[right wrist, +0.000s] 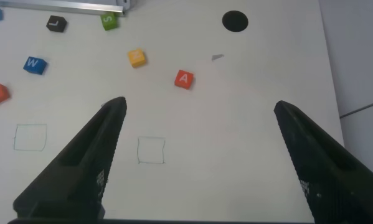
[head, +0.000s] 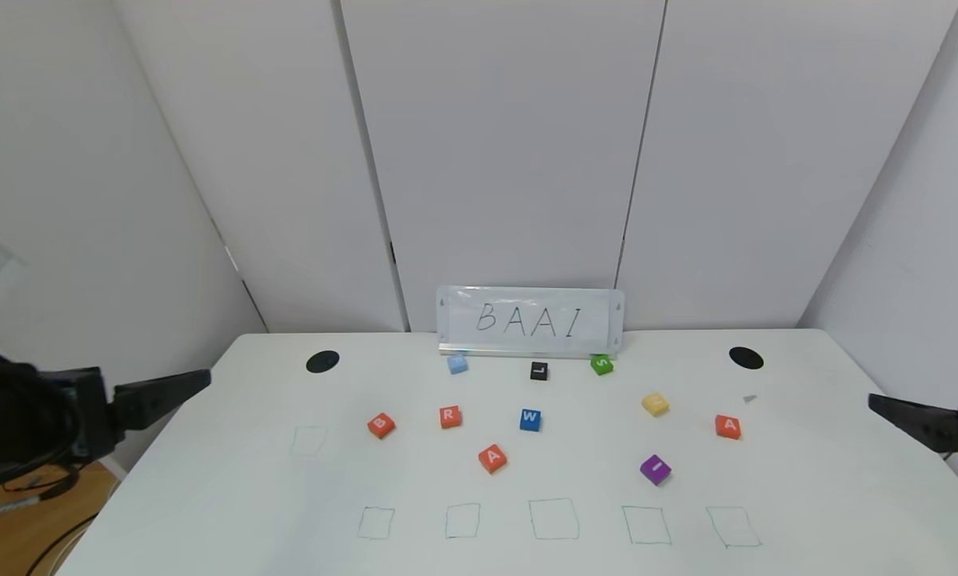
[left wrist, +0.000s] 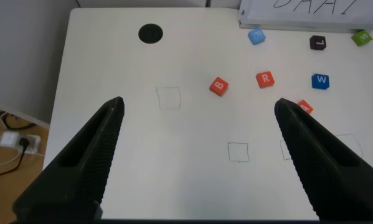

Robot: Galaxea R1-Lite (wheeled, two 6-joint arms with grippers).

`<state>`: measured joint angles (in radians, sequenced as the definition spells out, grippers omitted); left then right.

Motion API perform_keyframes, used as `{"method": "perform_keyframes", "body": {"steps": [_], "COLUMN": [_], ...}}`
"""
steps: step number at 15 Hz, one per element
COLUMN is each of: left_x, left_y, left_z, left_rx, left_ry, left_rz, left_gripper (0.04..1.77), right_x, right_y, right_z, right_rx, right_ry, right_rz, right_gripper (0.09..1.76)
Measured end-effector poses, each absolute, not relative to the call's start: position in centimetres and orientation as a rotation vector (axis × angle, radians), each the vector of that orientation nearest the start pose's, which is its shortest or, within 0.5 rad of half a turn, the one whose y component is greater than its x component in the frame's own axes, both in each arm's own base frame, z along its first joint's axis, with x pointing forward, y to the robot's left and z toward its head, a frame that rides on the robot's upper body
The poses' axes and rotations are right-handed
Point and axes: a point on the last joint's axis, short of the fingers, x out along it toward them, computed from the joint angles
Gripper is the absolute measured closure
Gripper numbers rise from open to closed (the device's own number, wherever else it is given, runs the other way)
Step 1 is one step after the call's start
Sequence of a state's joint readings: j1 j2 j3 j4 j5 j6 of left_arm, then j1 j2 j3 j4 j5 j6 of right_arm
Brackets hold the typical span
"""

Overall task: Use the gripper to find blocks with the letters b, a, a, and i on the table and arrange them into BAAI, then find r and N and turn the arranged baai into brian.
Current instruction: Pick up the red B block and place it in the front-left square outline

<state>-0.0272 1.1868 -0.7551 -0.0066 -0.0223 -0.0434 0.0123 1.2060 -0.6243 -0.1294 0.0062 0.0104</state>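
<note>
On the white table (head: pixel 207 488) lie orange-red blocks B (head: pixel 381 425), R (head: pixel 450 417), A (head: pixel 492 458) and a second A (head: pixel 728 426), and purple I (head: pixel 655 470). My left gripper (head: pixel 197 382) is open and empty above the table's left edge, left of B (left wrist: pixel 218 86) and R (left wrist: pixel 265 79). In the left wrist view (left wrist: pixel 198 102) its jaws stand wide apart. My right gripper (head: pixel 879 404) is open and empty at the right edge, right of the second A (right wrist: pixel 184 79). In the right wrist view (right wrist: pixel 199 104) its jaws stand wide apart. I see no block that reads N.
Blue W (head: pixel 530 419), a yellow block (head: pixel 655 404), a light blue block (head: pixel 457 364), black L (head: pixel 539 370) and green S (head: pixel 601 365) lie further back. A BAAI sign (head: pixel 531 320) stands at the rear edge. Several outlined squares (head: pixel 553 518) run along the front; two black discs (head: pixel 322 362) sit at the back.
</note>
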Motion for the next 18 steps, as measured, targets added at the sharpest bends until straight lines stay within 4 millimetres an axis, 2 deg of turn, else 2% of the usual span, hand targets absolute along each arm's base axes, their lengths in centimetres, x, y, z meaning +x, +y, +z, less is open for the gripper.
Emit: {"method": "perform_keyframes", "body": {"steps": [3,8,11,13,18], "left_x": [22.8,28.0,29.8,30.4,31.7], "left_y": [-1.0,-2.9,-4.8,-5.2,-5.5], "left_z": [23.2,21.0,19.4,19.1,19.1], "left_rx": [-0.045,-0.018,-0.048,-0.083,-0.123], "left_ry": [0.492,0.587,0.69,0.768,0.808], "left_rz": [-0.043,-0.012,0.012,0.021,0.03], "left_gripper": [0.09,0.09,0.09,0.09,0.09], "right_x": [20.9,24.4,26.7,28.0,29.1], "right_y": [0.3,0.7,1.0,1.1,1.4], "right_z": [19.9,19.5,18.5,18.3,17.7], "right_rx": [0.011,0.049,0.063,0.066,0.057], "right_ry": [0.534,0.638,0.678,0.678,0.69], "right_rz": [0.014,0.011,0.008,-0.034,-0.055], "right_gripper": [0.14,0.14,0.14,0.14,0.14]}}
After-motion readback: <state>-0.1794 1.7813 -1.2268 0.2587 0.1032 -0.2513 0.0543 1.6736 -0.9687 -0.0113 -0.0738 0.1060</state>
